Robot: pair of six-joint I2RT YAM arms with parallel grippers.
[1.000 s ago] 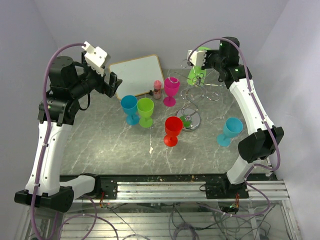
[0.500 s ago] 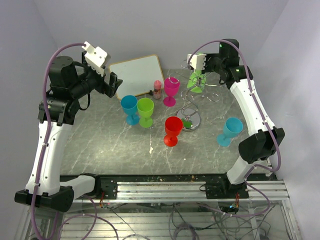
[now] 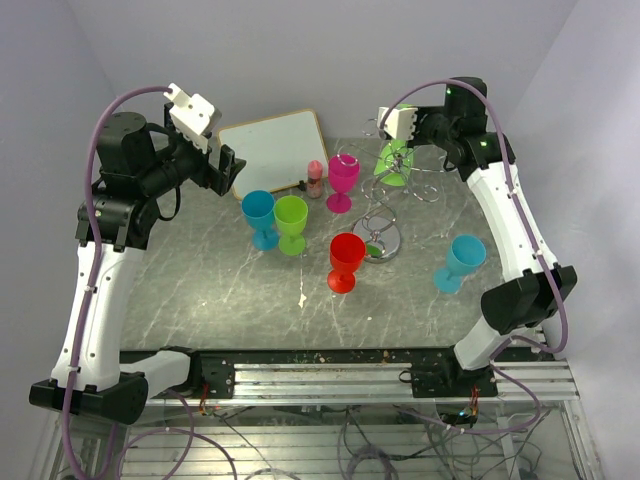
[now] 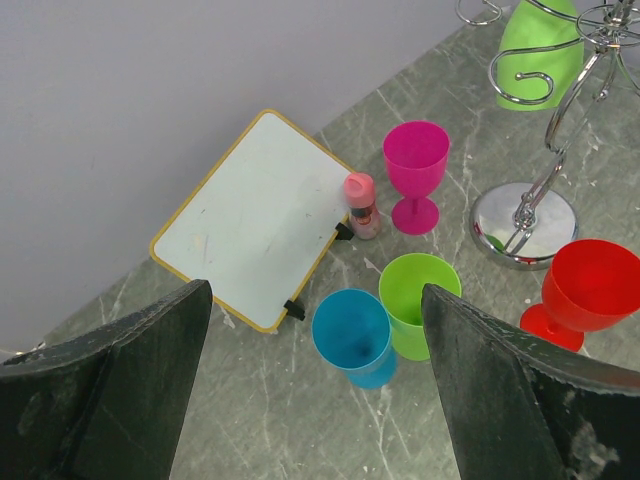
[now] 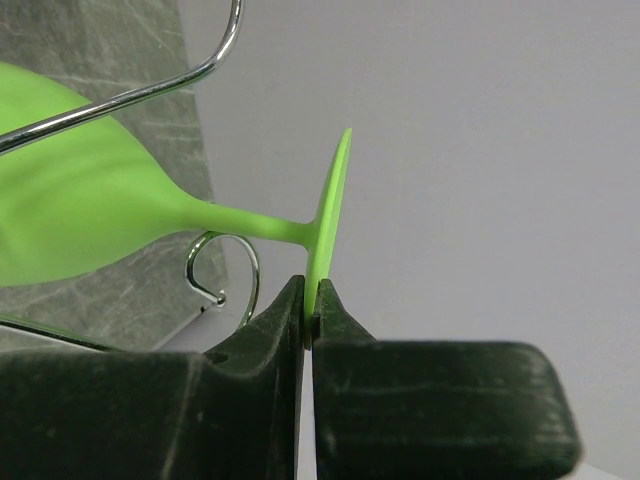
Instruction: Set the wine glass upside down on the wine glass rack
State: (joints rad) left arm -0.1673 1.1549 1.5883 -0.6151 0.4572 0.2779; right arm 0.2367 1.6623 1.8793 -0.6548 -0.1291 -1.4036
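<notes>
Step in hand: hanging. The right gripper (image 5: 308, 300), clamped tight on the foot rim of the lime-green plastic wine glass (image 5: 90, 220), holds it inverted among the curled arms of the silver wire wine glass rack (image 3: 385, 238), far right. Next move: seat the foot on an arm, then release. The left gripper (image 3: 225, 165) is wide open and empty.

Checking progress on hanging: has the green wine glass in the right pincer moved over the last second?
Yes. In the top view the held green wine glass has shifted down-frame toward the round base of the wine glass rack.

Overhead and left-wrist views share the rack (image 4: 523, 215).
</notes>
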